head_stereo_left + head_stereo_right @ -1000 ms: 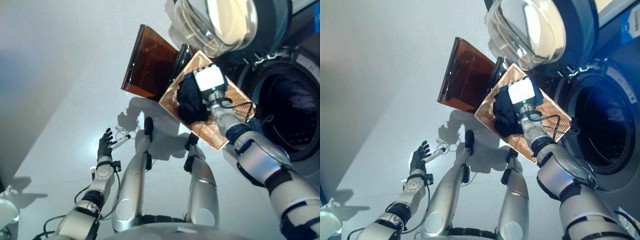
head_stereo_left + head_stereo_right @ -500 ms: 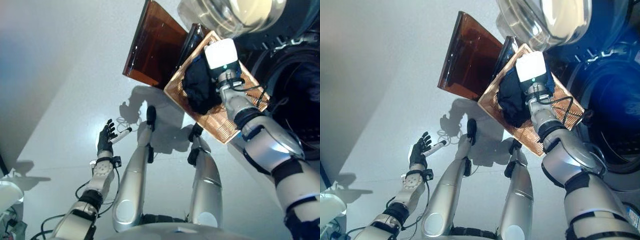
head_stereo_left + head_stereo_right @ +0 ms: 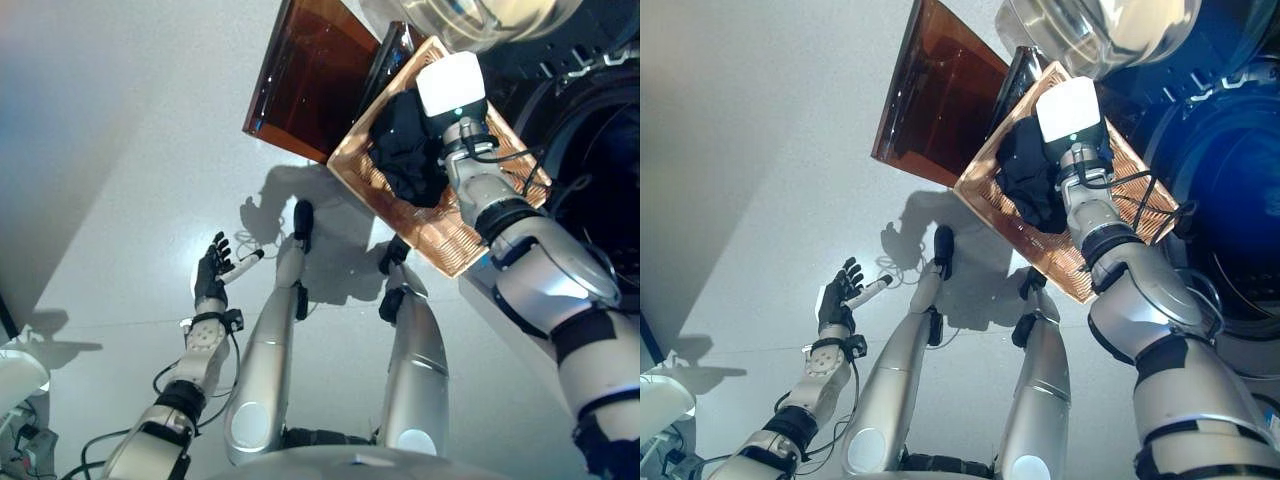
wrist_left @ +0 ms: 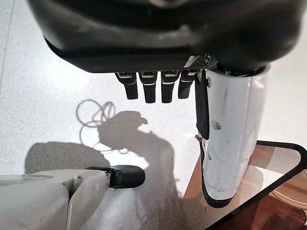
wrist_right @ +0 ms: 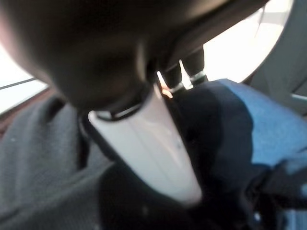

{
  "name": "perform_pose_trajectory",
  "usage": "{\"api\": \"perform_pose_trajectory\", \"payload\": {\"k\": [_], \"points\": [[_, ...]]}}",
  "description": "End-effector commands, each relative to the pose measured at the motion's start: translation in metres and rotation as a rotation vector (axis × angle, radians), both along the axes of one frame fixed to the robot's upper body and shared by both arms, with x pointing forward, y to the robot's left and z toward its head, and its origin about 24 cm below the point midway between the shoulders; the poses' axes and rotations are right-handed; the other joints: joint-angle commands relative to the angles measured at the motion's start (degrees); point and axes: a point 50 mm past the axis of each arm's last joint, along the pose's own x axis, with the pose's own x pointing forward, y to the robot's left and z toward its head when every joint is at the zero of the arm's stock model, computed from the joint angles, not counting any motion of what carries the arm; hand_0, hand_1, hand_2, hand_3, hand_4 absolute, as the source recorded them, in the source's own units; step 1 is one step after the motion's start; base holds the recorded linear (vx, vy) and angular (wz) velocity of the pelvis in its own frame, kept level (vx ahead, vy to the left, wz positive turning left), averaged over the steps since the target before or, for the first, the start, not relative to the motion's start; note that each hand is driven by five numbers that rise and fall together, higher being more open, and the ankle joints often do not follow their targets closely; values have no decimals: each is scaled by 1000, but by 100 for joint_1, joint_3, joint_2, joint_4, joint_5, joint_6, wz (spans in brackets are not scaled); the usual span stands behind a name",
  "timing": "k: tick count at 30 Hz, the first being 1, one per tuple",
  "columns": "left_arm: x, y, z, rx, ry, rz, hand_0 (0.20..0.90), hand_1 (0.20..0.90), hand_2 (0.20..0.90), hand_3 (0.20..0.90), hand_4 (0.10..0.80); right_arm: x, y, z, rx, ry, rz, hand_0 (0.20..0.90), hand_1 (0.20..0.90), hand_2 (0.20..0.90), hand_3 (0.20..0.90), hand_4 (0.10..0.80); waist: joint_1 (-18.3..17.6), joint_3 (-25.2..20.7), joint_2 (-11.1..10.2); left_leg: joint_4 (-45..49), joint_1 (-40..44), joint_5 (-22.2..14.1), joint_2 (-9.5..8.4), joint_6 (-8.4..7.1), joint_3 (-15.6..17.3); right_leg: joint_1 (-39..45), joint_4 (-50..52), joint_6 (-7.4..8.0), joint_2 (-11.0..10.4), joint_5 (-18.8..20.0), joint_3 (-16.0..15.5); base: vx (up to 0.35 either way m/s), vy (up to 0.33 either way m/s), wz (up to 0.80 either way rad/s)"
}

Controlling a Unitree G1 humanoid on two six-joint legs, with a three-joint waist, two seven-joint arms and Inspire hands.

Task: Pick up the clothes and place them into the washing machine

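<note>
A bundle of dark clothes [image 3: 405, 150] lies in a woven copper-coloured basket [image 3: 470, 235] beside the washing machine's open drum [image 3: 1230, 200]. My right hand [image 5: 144, 139] reaches down into the basket. In the right wrist view its white-covered thumb presses on the dark cloth [image 5: 43, 158] while its fingers [image 5: 192, 64] sink in on the other side, starting to close but not yet pinching a fold between them. Blue fabric [image 5: 259, 129] shows past the hand. My left hand [image 3: 211, 278] hangs over the floor at the lower left, fingers straight, holding nothing.
A brown translucent panel [image 3: 310, 80] leans behind the basket. The machine's round glass door [image 3: 490, 15] stands swung open above the basket. Pale floor [image 3: 120, 150] stretches to the left. A white object [image 3: 18, 375] sits at the lower left edge.
The whole picture has shifted, so the camera moved. My right hand stays in the basket on the dark clothes. The left hand keeps its place.
</note>
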Motion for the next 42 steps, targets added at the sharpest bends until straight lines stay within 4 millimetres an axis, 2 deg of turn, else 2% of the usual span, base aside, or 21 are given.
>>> {"api": "perform_pose_trajectory", "payload": {"k": [1,15,23,26,27,28,30,34,42], "points": [[-14,16,-2,29,-13,44,900,900,900,900,800,-3,-17,65,-4,-182,-44,200,200,200,200,300,141,-69,252,299,-216,-213,-172,-322,122,33,-51,10,83,-1,181,0,0,0],[-16,17,-4,44,-1,50,900,900,900,900,800,-5,-14,65,30,-232,-8,200,200,200,200,300,106,-69,213,306,-39,-247,-151,-309,166,200,-87,21,114,12,195,0,0,0],[-20,21,-13,55,46,70,900,900,900,900,800,-6,-8,62,80,-253,37,200,200,200,200,300,55,-69,143,349,185,-331,-129,-285,230,415,-130,23,140,19,236,1,2,-1],[-22,21,-16,61,64,72,900,900,900,900,800,-6,-9,54,123,-249,47,200,200,200,200,300,34,-69,126,351,315,-359,-130,-276,246,551,-146,25,143,11,239,-16,2,-2],[-20,23,-15,65,63,76,900,900,900,900,800,-7,-9,59,132,-261,53,200,200,200,200,300,38,-69,121,350,233,-243,-118,-232,269,501,-206,-27,147,143,192,0,0,0],[-23,23,-19,68,81,78,900,900,900,900,800,-7,-9,54,166,-255,67,200,200,200,200,300,19,-69,101,351,414,-372,-123,-270,263,649,-162,29,140,14,249,0,0,0],[-23,25,-20,74,90,88,900,900,900,900,800,-8,-6,54,209,-266,93,200,200,200,200,300,-4,-69,82,353,387,-273,-111,-221,300,641,-205,-23,142,136,221,-25,13,0],[-28,28,-26,78,130,113,900,900,900,900,800,-10,-2,42,359,-269,153,200,200,200,200,300,-67,-69,19,356,609,-325,-103,-209,343,880,-251,-23,154,125,235,8,6,-3],[-41,37,-43,105,236,156,900,900,900,900,800,-16,5,-1,719,-209,241,200,200,200,200,300,-173,-69,-94,354,1035,-423,-69,-177,405,1348,-379,-18,174,108,258,28,-1,-3]]}}
